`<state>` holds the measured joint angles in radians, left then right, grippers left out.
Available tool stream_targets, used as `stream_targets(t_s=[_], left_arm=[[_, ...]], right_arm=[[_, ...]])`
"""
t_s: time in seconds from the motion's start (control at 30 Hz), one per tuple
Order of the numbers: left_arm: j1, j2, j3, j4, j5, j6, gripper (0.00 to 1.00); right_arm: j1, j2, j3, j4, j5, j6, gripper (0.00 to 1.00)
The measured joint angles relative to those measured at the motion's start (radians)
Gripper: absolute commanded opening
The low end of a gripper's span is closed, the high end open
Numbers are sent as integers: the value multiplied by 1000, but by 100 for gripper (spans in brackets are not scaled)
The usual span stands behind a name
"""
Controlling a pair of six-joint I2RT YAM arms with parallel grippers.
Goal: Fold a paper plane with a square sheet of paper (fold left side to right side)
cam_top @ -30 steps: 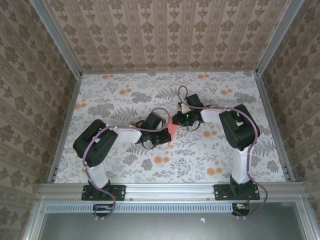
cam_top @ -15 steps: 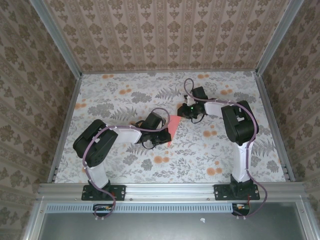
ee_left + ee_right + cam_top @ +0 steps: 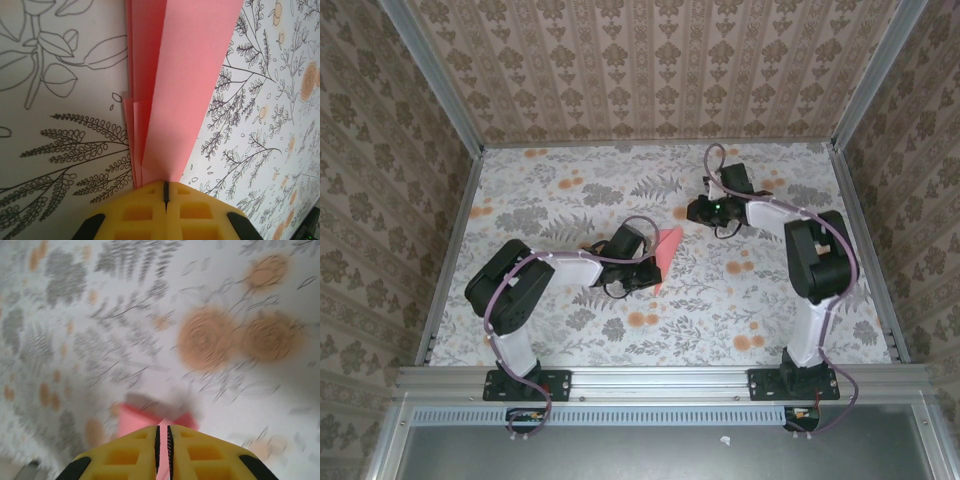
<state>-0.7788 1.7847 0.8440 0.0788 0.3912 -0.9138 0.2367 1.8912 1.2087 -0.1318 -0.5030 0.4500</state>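
Observation:
The pink sheet of paper (image 3: 668, 250) lies mid-table, folded into a long narrow shape with several layers (image 3: 190, 75). My left gripper (image 3: 645, 272) is shut on its near end. In the left wrist view the yellow fingertips (image 3: 165, 182) meet right where the layers come out. My right gripper (image 3: 692, 212) hangs a little beyond the paper's far corner, apart from it. Its yellow jaws (image 3: 163, 426) are shut to a thin slit. Blurred pink paper (image 3: 132, 422) shows past the tips and through the slit.
The table wears a grey fern and orange flower print cloth (image 3: 642, 319). Patterned walls with metal rails (image 3: 455, 215) close in the left, back and right sides. Both arm bases sit on the near rail (image 3: 660, 378).
My right gripper has pulled back from the paper, moving up and to the right. The paper now shows more fully. The left arm has stayed put, still gripping.

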Motion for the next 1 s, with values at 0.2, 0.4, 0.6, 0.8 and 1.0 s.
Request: stream_targets(t_s=[0.2, 0.4, 0.6, 0.8, 1.0], left_arm=[[-2, 0, 8, -18, -7, 3, 3], [-6, 0, 14, -28, -14, 7, 3], [-6, -4, 14, -31, -15, 11, 4], [-6, -22, 14, -55, -19, 23, 6], [-6, -53, 17, -79, -8, 34, 6]], right_arm=[[119, -101, -143, 80, -60, 79, 15], [213, -21, -172, 133, -85, 154, 15], [206, 61, -152, 136, -79, 172, 15], [207, 83, -113, 73, -51, 171, 14], [206, 92, -97, 45, -47, 167, 12]])
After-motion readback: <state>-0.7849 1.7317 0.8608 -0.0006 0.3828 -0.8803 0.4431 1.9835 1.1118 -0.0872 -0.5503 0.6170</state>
